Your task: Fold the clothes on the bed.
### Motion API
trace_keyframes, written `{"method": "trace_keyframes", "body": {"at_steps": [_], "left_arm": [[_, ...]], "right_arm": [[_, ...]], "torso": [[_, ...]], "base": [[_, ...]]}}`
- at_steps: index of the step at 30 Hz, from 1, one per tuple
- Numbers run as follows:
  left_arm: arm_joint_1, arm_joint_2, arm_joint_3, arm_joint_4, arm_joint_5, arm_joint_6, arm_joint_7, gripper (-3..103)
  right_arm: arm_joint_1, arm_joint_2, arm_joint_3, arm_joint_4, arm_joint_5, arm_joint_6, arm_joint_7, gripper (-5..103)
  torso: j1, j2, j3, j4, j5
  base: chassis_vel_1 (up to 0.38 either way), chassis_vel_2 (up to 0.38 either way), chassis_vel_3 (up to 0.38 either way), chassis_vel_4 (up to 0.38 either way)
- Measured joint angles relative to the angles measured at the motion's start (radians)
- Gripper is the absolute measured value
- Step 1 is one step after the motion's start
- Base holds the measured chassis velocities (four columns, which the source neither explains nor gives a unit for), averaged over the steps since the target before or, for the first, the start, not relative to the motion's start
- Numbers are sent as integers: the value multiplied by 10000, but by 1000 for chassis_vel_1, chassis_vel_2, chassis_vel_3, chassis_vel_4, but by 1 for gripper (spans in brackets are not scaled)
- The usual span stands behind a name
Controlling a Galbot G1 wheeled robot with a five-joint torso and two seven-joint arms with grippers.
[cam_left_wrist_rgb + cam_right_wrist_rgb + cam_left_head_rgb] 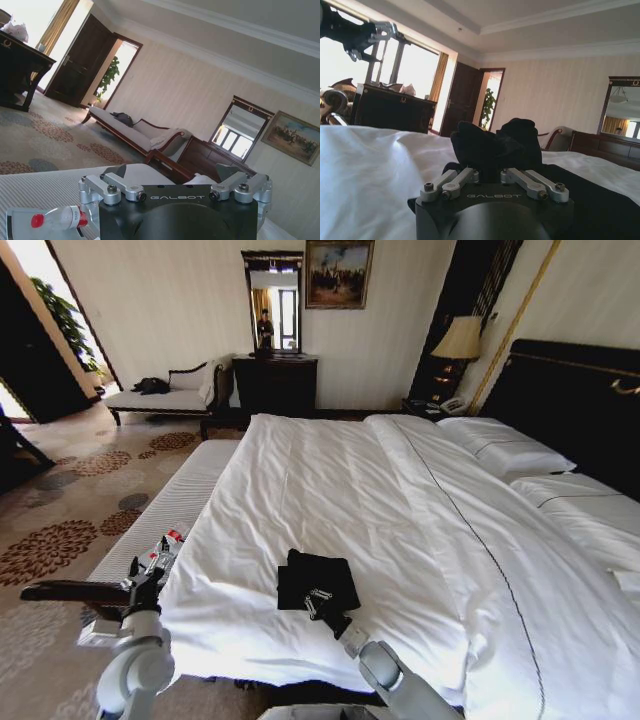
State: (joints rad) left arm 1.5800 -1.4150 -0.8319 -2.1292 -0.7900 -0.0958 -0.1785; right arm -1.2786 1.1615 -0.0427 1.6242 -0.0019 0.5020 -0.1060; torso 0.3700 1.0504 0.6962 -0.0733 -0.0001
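The clothes are one black T-shirt, lying folded small on the white duvet of the bed near its front edge. My right gripper rests on the shirt's near edge. In the right wrist view its jaws are drawn close, and a bunched lump of the black fabric rises between them, with the rest of the shirt flat beside it. My left gripper hovers left of the bed over a striped bench. It stands open with nothing between its fingers.
A striped bench runs along the bed's left side, with a red-capped plastic bottle on it. Pillows and a dark headboard lie at the right. A chaise and a dark dresser stand by the far wall.
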Motion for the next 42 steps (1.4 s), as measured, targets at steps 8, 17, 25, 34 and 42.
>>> {"method": "trace_keyframes", "body": {"at_steps": [8, 17, 25, 34, 42], "left_arm": [[83, 94, -147, -40, -39, 0, -73, 100], [158, 175, -324, -21, -106, -73, -137, 100], [155, 160, -257, -3, -56, -75, -146, 100], [114, 40, -296, 168, 10, -74, -158, 100], [190, -41, -329, 222, 81, -150, -171, 100]], "right_arm": [[-137, -146, -355, 556, 778, 1110, -546, 49], [517, -13, 218, 1651, 4876, -336, -535, 83], [1501, 706, -68, 1075, 6919, -2637, 1764, 100], [1881, 1039, -1197, 713, 7662, -4255, 2946, 100], [2090, 1468, -1793, -462, 6422, -4374, 3047, 100]], "torso": [[0, 0, -1, 2, 1], [-1, 0, 0, 0, -1], [0, -1, 2, 2, 1], [0, 0, 1, 2, -1], [0, 0, -1, 1, -1]], "base": [[0, 0, 0, 0], [0, 0, 0, 0], [0, 0, 0, 0], [0, 0, 0, 0], [0, 0, 0, 0]]}}
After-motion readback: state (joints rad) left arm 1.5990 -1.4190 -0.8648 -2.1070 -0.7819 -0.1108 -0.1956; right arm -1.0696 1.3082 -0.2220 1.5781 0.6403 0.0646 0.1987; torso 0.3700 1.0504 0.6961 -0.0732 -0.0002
